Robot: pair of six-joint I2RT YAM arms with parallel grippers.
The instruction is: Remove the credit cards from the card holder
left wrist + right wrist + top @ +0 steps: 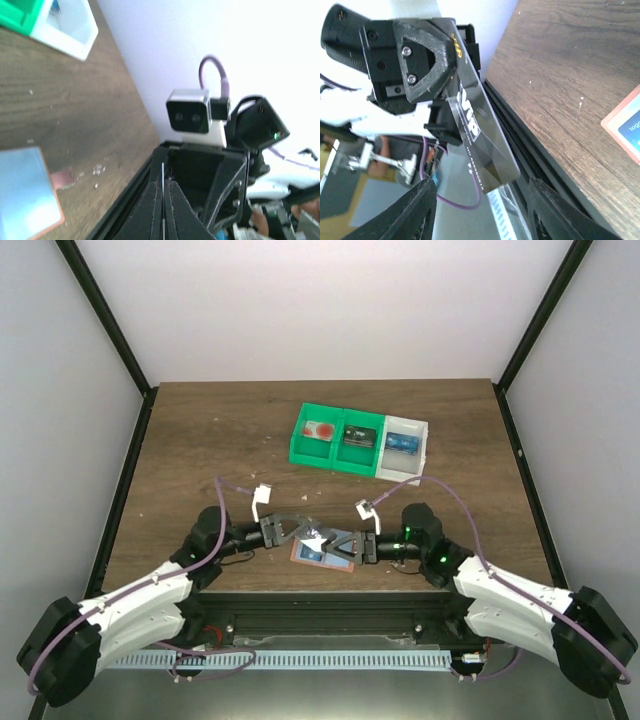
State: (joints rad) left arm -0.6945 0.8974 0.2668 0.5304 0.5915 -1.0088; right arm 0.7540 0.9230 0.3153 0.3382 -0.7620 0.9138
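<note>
**Credit card held up beside the card holder**

A brown wood-grain desk is seen, enclosed by pale walls and black corner posts. Pale specks are scattered over the wood. At the far middle of the desk a green bin is set side by side with a white bin. The card holder is laid flat near the desk's near edge, between the two arms, with its light-blue face turned up inside a salmon-pink border.

In the top view the credit card is shown only as a small bright patch where the two arms meet, by the holder. More is given by the wrist views. In the left wrist view the card is seen edge-on as a thin line, clamped between the tightly closed left fingers. The right arm's camera is faced there, and the holder is seen at lower left. In the right wrist view the card's dark glossy face, printed with pale lettering, is shown tilted and raised off the desk. The right fingers are spread to either side of its lower end, apart from it. Only a corner of the holder is caught at that view's right edge.
</note>
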